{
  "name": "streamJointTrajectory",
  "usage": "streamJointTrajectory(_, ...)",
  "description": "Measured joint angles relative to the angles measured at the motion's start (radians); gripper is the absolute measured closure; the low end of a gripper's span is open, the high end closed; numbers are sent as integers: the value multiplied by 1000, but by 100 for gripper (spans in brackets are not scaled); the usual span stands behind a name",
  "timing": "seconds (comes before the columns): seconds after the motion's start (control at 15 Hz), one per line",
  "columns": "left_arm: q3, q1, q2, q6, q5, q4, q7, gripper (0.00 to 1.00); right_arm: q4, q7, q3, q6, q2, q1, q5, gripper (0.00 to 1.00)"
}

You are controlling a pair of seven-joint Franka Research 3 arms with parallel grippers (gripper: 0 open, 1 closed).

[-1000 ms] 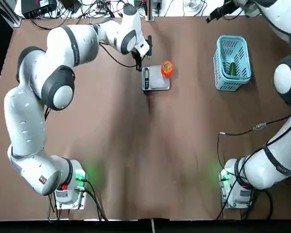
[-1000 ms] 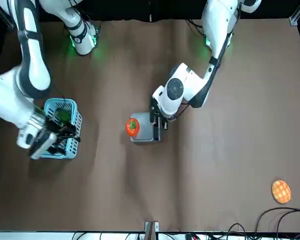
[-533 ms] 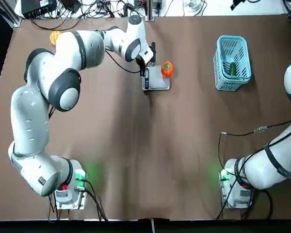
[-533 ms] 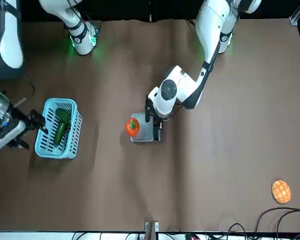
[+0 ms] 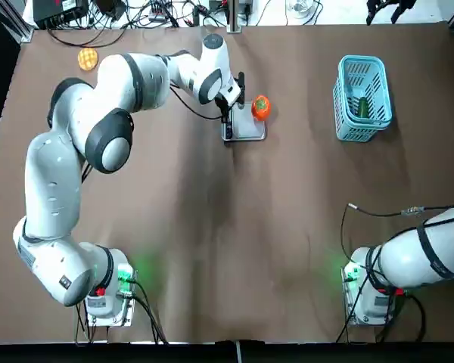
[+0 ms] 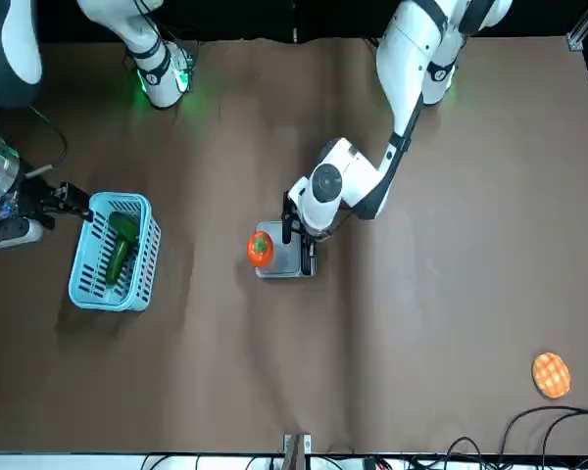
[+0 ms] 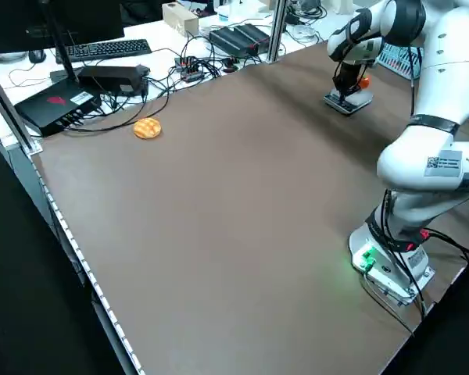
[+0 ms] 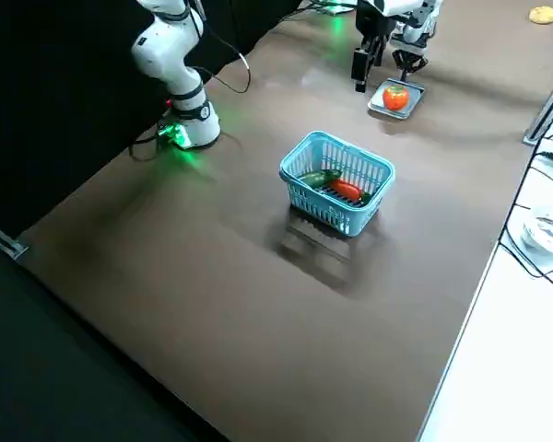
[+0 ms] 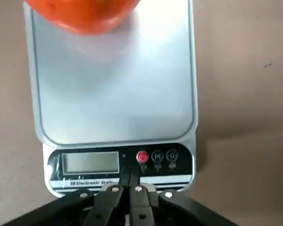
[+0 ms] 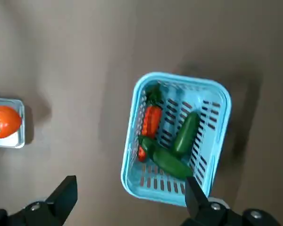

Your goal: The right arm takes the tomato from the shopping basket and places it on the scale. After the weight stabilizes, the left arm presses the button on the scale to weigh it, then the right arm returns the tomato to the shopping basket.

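Note:
The orange-red tomato (image 5: 261,107) (image 6: 260,248) (image 9: 85,14) sits on the far right corner of the silver scale (image 5: 247,130) (image 6: 286,262) (image 9: 113,94). My left gripper (image 5: 227,119) (image 6: 305,250) (image 9: 129,181) is shut, its tips down at the scale's display strip, just short of the red button (image 9: 142,157). I cannot tell whether they touch. My right gripper (image 5: 384,6) (image 6: 64,199) (image 10: 132,197) hangs open and empty high above the table, near the light-blue shopping basket (image 5: 361,60) (image 6: 78,266) (image 10: 132,136).
Green vegetables (image 10: 181,134) and a red pepper (image 10: 150,123) lie in the basket. A round waffle-like item (image 5: 87,57) (image 6: 551,374) rests at the far left corner. Cables and electronics (image 7: 102,78) crowd the bench past the far edge.
My left gripper has come in over the scale's display edge and lowered to it. The right gripper has risen higher above the table. The tomato has not moved.

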Motion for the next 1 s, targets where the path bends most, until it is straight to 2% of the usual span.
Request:
streamJointTrajectory(0.07, 0, -3, 3, 0, 0, 1, -3, 99, -6, 50, 71, -10, -8, -56, -28, 0)
streamJointTrajectory(0.13, 0, -6, 6, 0, 0, 2, -5, 99, -11, 89, 123, -22, -15, -94, -47, 0)
streamJointTrajectory(0.2, 0, -7, 8, 0, 0, 3, -6, 99, -14, 113, 156, -39, -20, -119, -56, 0)
streamJointTrajectory(0.27, 0, -8, 10, 0, 0, 4, -6, 99, -14, 126, 169, -55, -25, -132, -60, 0)
streamJointTrajectory(0.67, 0, -10, 25, 8, 0, 6, -6, 99, 27, 139, 170, -69, -38, -196, -62, 0)
streamJointTrajectory(1.0, 0, -11, 32, 17, 0, 6, -7, 99, 39, 136, 170, -85, -38, -209, -62, 0)
